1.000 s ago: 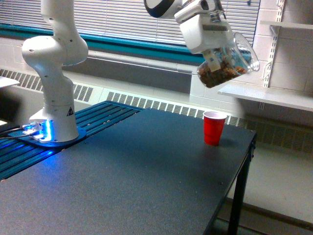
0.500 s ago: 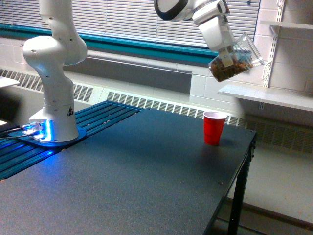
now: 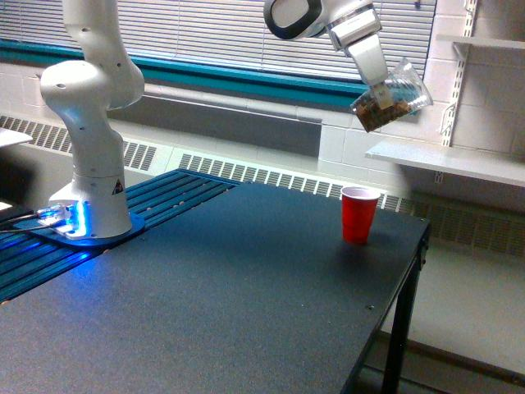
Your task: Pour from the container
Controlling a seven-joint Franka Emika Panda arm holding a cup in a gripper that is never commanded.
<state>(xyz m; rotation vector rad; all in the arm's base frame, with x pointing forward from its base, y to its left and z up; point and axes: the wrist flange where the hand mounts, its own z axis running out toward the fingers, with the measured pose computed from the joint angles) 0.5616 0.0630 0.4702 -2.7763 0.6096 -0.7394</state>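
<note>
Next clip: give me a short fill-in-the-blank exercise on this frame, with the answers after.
1. The tool holds a clear plastic jug of ____ lumpy material.
2. The opaque plastic cup on the dark table is ____ in colour.
3. The jug is held ____ the cup, in the air.
4. The cup stands ____.

Missing words: brown; red; above; upright

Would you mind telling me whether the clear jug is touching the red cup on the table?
Apart. The exterior view shows the jug held tilted in the gripper, high above the red cup, with open wall between them.
</note>
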